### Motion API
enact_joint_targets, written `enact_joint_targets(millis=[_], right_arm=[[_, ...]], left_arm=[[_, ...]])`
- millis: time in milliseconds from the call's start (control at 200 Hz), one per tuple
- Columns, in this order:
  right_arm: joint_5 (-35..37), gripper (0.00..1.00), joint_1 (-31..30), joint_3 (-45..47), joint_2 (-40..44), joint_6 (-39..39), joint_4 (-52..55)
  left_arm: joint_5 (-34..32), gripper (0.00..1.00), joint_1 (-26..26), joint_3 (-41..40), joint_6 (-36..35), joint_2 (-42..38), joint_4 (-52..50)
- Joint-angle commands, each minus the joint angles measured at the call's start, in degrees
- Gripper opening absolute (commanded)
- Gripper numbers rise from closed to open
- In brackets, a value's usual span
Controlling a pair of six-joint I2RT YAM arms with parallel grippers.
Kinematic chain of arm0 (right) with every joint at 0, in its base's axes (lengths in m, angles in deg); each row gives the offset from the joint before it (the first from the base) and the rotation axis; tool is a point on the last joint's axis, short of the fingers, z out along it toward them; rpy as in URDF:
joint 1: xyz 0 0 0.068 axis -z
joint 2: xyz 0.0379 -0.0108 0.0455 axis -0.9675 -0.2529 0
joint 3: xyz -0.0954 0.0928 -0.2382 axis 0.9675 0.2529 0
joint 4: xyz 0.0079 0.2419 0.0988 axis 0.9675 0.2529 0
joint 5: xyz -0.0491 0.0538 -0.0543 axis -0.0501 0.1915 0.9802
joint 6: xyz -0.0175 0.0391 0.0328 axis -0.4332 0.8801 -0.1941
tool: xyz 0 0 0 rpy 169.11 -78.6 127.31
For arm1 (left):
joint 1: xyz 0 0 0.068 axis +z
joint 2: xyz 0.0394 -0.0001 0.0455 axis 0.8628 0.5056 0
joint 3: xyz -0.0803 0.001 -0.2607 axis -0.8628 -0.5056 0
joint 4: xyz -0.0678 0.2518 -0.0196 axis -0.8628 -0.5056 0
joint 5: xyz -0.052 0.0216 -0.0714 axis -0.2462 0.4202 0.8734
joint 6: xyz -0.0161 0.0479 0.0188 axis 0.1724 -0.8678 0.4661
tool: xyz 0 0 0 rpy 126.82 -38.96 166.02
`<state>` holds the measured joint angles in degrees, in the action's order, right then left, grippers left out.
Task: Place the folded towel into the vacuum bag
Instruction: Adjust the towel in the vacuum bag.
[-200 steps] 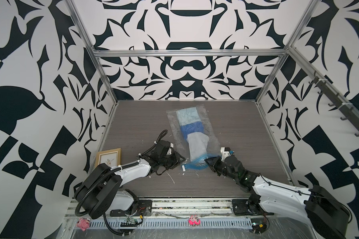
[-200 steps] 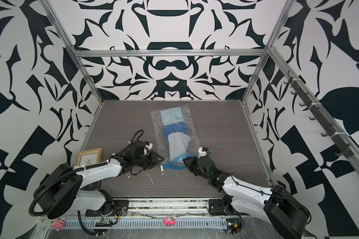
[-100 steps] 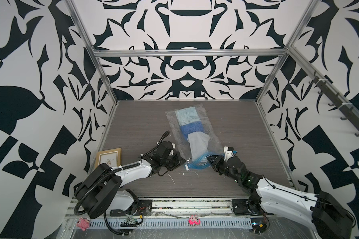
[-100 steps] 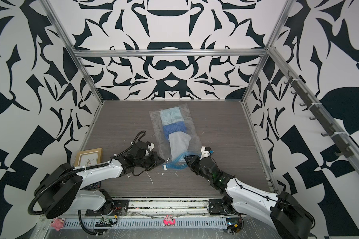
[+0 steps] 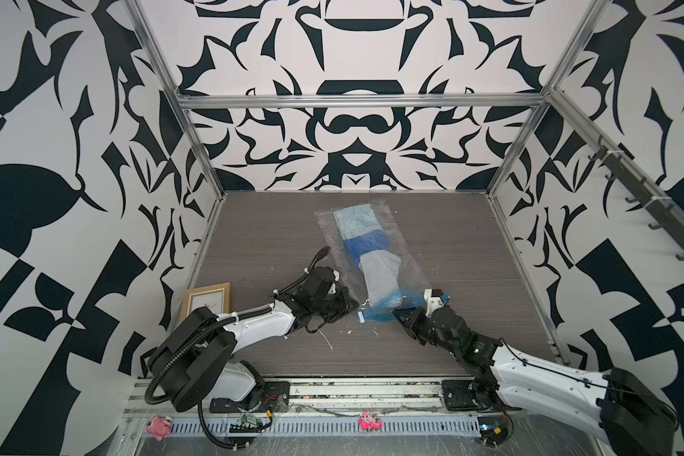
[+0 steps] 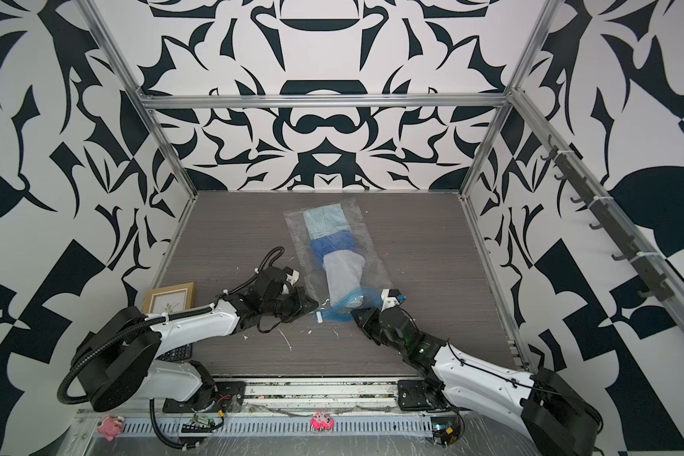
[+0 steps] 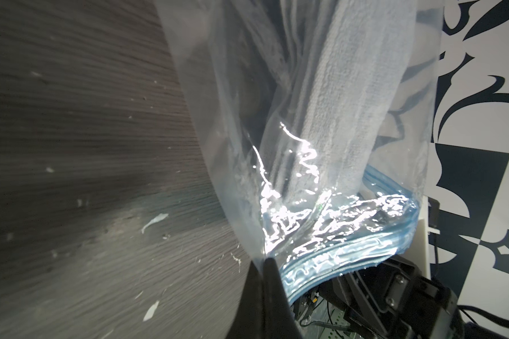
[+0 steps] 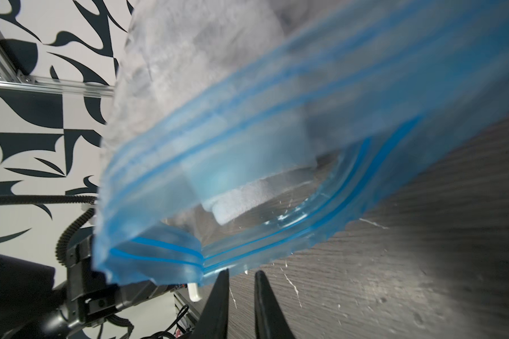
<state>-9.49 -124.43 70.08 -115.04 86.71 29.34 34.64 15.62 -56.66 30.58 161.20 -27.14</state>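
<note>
On desk, vacuum bag lies lengthwise. Inside, far to near: pale-blue cloth, dark-blue cloth, folded towel, its end just inside blue zip strip. Your left pincer has just pressed together on mouth corner, so mouth gapes. Right pincer slightly spread, empty, just beside strip. Towel likely needs a push deeper.

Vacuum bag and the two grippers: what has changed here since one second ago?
The left gripper edged toward the vacuum bag and shut on its side edge by the zip strip. The right gripper stayed at the mouth, jaws slightly apart, holding nothing. The bag's mouth end and the towel's near end shifted a little to the right; the picture frame stayed put.
</note>
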Motion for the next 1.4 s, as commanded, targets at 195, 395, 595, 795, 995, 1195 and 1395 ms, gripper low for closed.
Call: enact_joint_targets(millis=[195, 395, 595, 795, 995, 1195, 1395], right_arm=[[7.44, 0.07, -1.59, -0.62, -10.56, -1.86, -17.89], [15.05, 0.04, -1.57, -1.23, -17.23, -4.23, -25.13], [23.47, 0.00, -1.59, -0.32, -19.20, -6.96, -30.12], [27.53, 0.00, -1.50, -1.89, -18.63, -8.95, -25.17], [29.48, 0.00, -1.46, -0.99, -21.47, -7.65, -25.28], [29.27, 0.00, -1.45, -0.76, -25.42, -7.46, -27.71], [27.32, 0.00, -1.38, -0.94, -25.35, -8.59, -28.69]], left_arm=[[-0.65, 0.00, -1.32, 2.43, 0.24, -0.07, -1.46], [0.06, 0.00, -1.43, 1.49, -0.70, -2.18, -4.37], [2.95, 0.00, -1.36, 0.19, -2.21, -3.98, -7.67], [7.86, 0.00, -1.25, 0.61, -4.41, -2.41, -9.01], [9.06, 0.00, -0.56, 0.13, -5.02, -2.61, -9.64], [8.92, 0.00, 0.23, -1.30, -5.85, -4.41, -11.19], [8.19, 0.00, 1.80, -3.91, -6.78, -6.31, -12.19]])
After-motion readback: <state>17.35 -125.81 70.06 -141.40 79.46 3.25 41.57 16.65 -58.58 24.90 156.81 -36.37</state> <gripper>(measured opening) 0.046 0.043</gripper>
